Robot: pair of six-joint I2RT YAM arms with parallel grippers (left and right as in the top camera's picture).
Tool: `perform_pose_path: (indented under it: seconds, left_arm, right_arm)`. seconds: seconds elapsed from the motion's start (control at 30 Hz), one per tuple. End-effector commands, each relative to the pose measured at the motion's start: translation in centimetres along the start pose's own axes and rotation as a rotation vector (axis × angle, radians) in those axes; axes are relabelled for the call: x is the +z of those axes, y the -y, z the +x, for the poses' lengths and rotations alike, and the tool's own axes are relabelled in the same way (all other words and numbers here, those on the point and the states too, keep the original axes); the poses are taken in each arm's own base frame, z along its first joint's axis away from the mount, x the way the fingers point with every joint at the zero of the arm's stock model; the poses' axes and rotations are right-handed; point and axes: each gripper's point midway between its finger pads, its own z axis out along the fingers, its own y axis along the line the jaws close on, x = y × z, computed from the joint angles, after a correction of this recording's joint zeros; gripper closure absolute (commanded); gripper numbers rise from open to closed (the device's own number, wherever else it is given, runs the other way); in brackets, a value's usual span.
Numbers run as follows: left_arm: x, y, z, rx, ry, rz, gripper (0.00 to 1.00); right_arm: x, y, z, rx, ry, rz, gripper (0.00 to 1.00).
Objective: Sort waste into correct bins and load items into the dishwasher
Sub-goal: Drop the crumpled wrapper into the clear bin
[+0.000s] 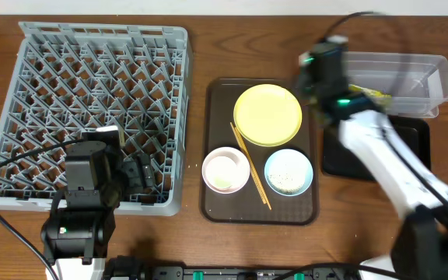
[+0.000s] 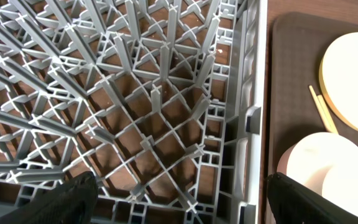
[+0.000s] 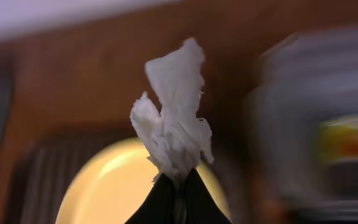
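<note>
My right gripper (image 3: pixel 178 186) is shut on a crumpled white tissue (image 3: pixel 173 124), held in the air by the yellow plate's (image 1: pixel 267 114) far right edge; overhead the gripper (image 1: pixel 317 66) is blurred. The green-and-yellow wrapper (image 1: pixel 376 95) lies in the clear tub (image 1: pixel 411 74). The black tray (image 1: pixel 418 140) sits in front of the tub. The white bowl (image 1: pixel 225 170), the blue bowl (image 1: pixel 288 172) holding white crumbs, and chopsticks (image 1: pixel 249 163) lie on the brown serving tray (image 1: pixel 216 101). My left gripper (image 2: pixel 185 205) is open and empty over the dish rack's (image 1: pixel 92 101) front right corner. No cup shows.
In the left wrist view the rack's pegs (image 2: pixel 154 99) fill the frame, with the brown tray (image 2: pixel 291 74), white bowl (image 2: pixel 328 168) and a chopstick (image 2: pixel 323 109) at the right. The right arm stretches over the black tray.
</note>
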Motion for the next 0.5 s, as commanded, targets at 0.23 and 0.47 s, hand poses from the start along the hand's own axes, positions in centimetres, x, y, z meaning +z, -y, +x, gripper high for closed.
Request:
perform_pose_path:
  seconds: [0.23, 0.47]
  left_arm:
    - [-0.5, 0.1, -0.7, -0.012, 0.021, 0.007, 0.12]
    - [-0.5, 0.1, -0.7, -0.012, 0.021, 0.007, 0.12]
  right_arm:
    - [0.9, 15.6, -3.2, 0.251, 0.01, 0.276, 0.68]
    - [-1.1, 14.7, -4.1, 0.162, -0.03, 0.124, 0.39]
